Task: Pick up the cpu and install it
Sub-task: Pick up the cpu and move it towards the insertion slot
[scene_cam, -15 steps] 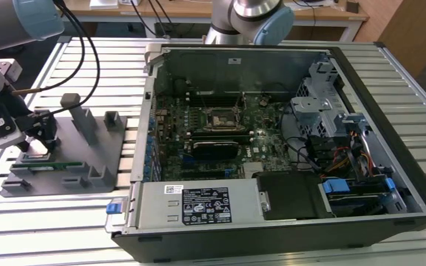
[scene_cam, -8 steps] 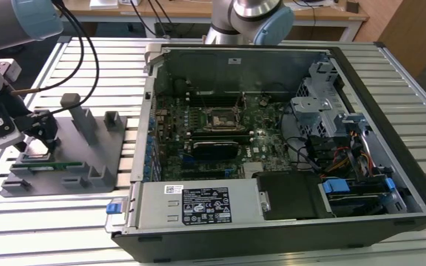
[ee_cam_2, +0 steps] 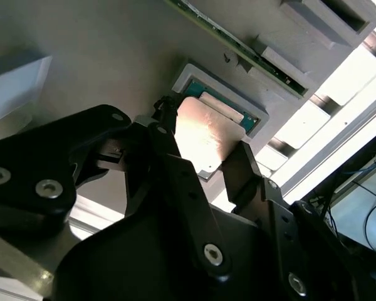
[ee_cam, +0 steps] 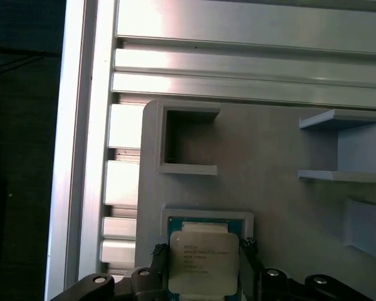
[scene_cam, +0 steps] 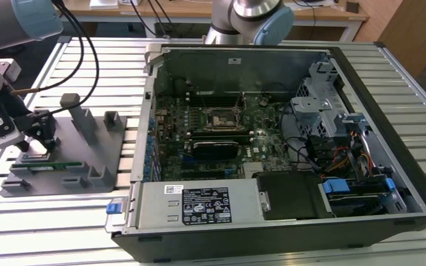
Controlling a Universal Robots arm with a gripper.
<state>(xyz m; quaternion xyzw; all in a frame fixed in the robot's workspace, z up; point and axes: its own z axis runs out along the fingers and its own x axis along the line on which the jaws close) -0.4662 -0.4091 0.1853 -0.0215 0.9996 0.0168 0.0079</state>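
Your gripper (scene_cam: 41, 139) hangs over the grey tray (scene_cam: 87, 152), which lies on the slatted table (scene_cam: 87, 61) at the exterior view's left, just beside the open case (scene_cam: 390, 116). In both wrist views you can see its two black fingers (ee_cam: 249, 257) on opposite sides of the cpu (ee_cam: 203, 263), but the pincer is not yet pinching the chip.

The cpu faces silver top up at its shallow square nest (ee_cam: 207, 216), toward the tray's left edge in the exterior view. A strip of green shows along one edge of the chip, inside the nest's pale rim. You cannot tell from these views whether the chip is lifted off the nest floor or rests on it.

The memory stick (scene_cam: 46, 164) stands on edge in the tray just beside the nest, on its near side in the exterior view. A square pocket (ee_cam: 188, 141) sits near the nest on the other side.

The socket (scene_cam: 221, 119) lies on the motherboard (scene_cam: 265, 144) inside the case, toward its far middle. It is well apart from your gripper, off to the exterior view's right.
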